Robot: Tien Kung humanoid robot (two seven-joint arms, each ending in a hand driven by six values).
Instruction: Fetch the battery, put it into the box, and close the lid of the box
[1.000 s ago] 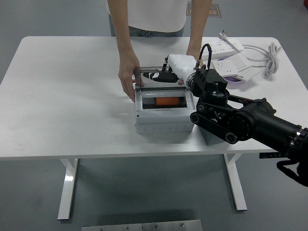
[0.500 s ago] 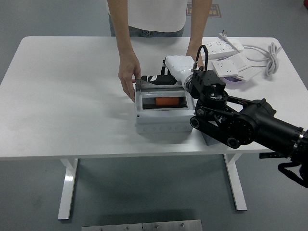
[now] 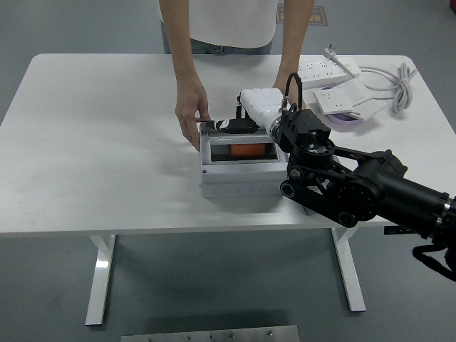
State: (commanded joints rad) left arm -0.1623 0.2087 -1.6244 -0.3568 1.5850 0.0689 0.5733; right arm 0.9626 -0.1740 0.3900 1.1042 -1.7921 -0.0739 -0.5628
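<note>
A grey-white box stands mid-table with an orange battery inside, seen through its open top. The lid stands half-open over the box, hinged at the far side. My right hand, white-wristed with black fingers, reaches in from the right. Its fingers lie stretched out on the lid's far edge and hold nothing. A person at the far side steadies the box with one hand at its far left corner. Their other hand is mostly hidden behind my wrist.
Two white power strips with a coiled cable and a purple-edged item lie at the back right. My black right arm crosses the table's right front.
The lid has swung down from upright to about half-open. My right hand has moved left and down with it. The person's left-side hand has stayed at the box corner.
</note>
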